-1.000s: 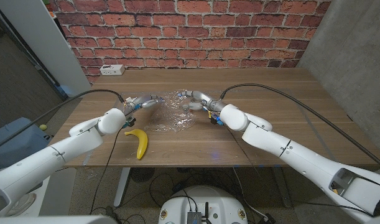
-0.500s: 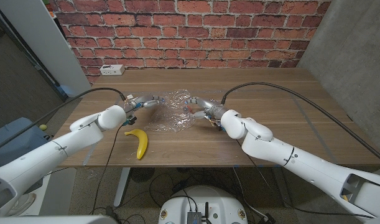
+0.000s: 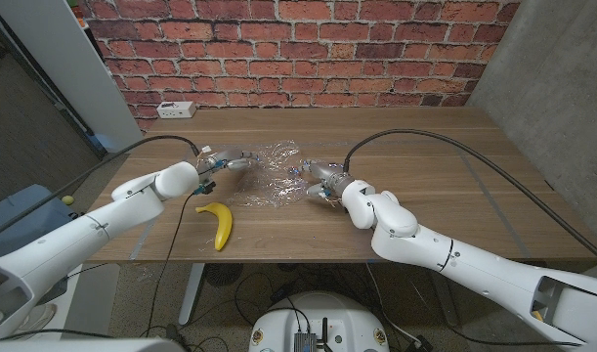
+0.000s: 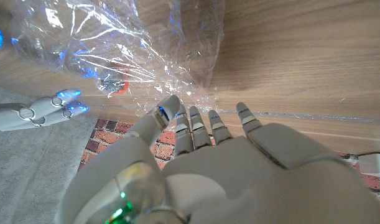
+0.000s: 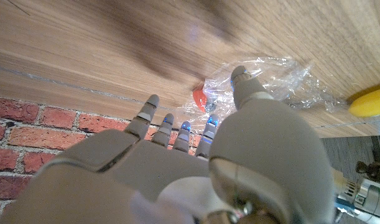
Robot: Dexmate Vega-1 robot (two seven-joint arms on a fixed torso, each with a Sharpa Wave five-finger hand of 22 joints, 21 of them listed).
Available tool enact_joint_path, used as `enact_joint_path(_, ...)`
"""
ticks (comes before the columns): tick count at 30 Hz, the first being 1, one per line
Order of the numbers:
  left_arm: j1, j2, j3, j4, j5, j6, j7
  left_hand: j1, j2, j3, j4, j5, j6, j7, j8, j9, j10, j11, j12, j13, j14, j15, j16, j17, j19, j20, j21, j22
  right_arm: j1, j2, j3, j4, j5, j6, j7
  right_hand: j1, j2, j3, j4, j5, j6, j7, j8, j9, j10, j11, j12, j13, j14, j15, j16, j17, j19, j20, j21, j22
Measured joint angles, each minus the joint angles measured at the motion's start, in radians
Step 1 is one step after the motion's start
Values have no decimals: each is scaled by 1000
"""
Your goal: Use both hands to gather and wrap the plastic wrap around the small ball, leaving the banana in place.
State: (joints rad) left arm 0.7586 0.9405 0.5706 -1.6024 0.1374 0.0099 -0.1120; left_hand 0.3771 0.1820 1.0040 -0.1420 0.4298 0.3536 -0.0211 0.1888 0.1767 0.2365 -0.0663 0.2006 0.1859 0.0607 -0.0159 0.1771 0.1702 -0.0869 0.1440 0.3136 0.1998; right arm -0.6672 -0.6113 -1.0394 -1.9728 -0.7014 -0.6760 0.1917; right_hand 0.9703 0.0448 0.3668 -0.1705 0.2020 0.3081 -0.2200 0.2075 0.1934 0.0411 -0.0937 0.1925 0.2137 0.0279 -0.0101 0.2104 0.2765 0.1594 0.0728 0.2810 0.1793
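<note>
Table (image 3: 445,186) carries the crumpled plastic wrap (image 3: 269,181) at its middle; the left hand (image 3: 223,161) and right hand (image 3: 316,174), fingers spread and holding nothing, flank it, probably to gather its edges. Banana (image 3: 218,223) lies apart. The small red ball (image 5: 199,98) sits under the wrap.

Plastic wrap (image 3: 271,174) lies mid-desk (image 3: 425,176), the small ball (image 5: 199,98) under it. Left robot hand (image 3: 223,161) sits at its left edge, right robot hand (image 3: 316,176) at its right. Banana (image 3: 220,223) lies nearer the front, left of centre.
</note>
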Motion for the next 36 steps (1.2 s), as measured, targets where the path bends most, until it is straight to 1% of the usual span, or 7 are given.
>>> enact_joint_path(5,-9,-1,8,0,13,12,-4,9,1,9,1,8,0,0,0,0,-2,-2,0,0,-5,5,0,0,-1,-1,0,0,8,16,-18,28,-37,-8,19,41,13,9,-7,2,25,0,8,0,0,-25,4,0,0,-14,8,0,9,-9,0,0)
enact_joint_path(13,-17,-4,13,0,21,24,-6,13,-2,24,-1,23,0,0,0,0,-2,-2,0,0,-5,5,0,0,-7,-7,0,3,29,37,-42,70,-95,-14,62,72,8,9,-7,10,71,-1,18,5,15,-26,13,-5,18,-27,20,-3,29,-14,0,0)
enact_joint_path(16,-20,-4,15,0,23,28,-7,13,-2,24,-1,23,0,0,0,0,-2,-2,0,0,-11,0,0,0,-12,-1,0,3,37,46,-48,90,-114,-16,72,76,4,-14,12,10,155,13,37,3,88,-19,37,-5,94,-27,60,4,97,-26,12,0)
enact_joint_path(20,-21,-5,16,0,25,33,-8,13,-2,31,-1,29,-1,0,0,0,-2,-2,0,0,-11,0,0,0,-12,-1,0,3,38,55,-49,114,-125,-8,63,90,9,-56,21,10,369,50,87,1,228,-20,73,-5,212,-29,136,36,201,-53,43,5)
enact_joint_path(23,-22,-5,17,-4,26,38,-8,17,-6,31,-1,29,-6,-6,-4,0,-6,2,0,0,-11,0,0,0,-12,-1,0,3,30,61,-42,127,-129,11,27,111,32,-72,32,10,529,71,129,-3,311,-28,90,-5,255,-31,178,64,238,-67,53,9)
enact_joint_path(26,-22,-5,18,-10,28,46,-8,17,-6,34,1,29,-10,-2,-4,0,-6,2,0,0,-11,0,0,0,-12,-1,0,3,10,65,-21,144,-123,39,-28,100,62,-87,41,5,642,100,160,6,369,-35,97,-5,279,-31,208,84,258,-79,60,10)
enact_joint_path(36,-12,3,18,-35,36,65,-1,17,-6,34,1,37,-11,-4,-4,0,-11,-3,0,0,-11,0,0,0,-12,-1,0,3,-59,81,72,161,-9,153,-210,89,73,-106,44,1,701,113,164,1,413,-36,104,-9,290,-31,223,100,270,-91,64,10)
